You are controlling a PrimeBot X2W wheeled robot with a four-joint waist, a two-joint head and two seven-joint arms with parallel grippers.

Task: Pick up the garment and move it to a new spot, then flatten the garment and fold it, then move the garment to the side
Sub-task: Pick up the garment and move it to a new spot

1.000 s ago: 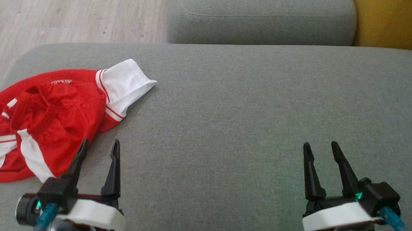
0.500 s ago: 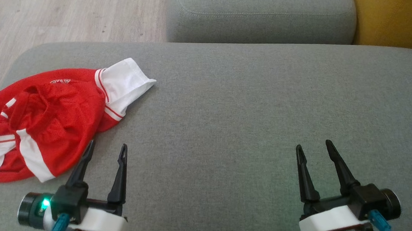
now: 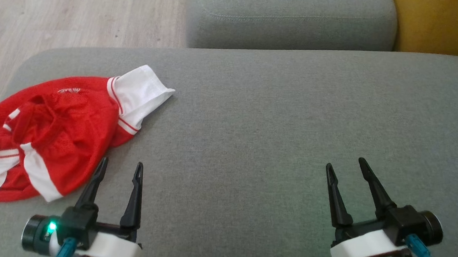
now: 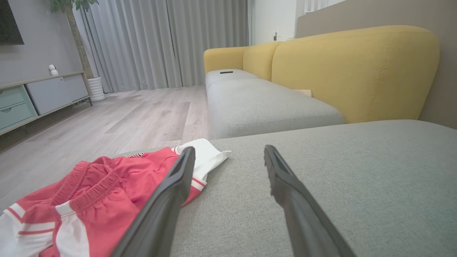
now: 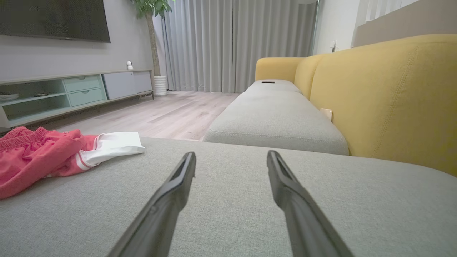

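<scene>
lying crumpled on grey cushion: red-white garment, lettering unreadable; left claw, right claw apart, empty.

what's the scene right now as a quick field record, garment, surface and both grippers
garment: red and white, crumpled, not flattened or folded
garment place: left part of the grey cushion, near the edge by the wooden floor
left gripper: open, empty, right beside the garment's near edge
right gripper: open, empty, over bare cushion, well apart from the garment
task step: pick-up not yet done
</scene>
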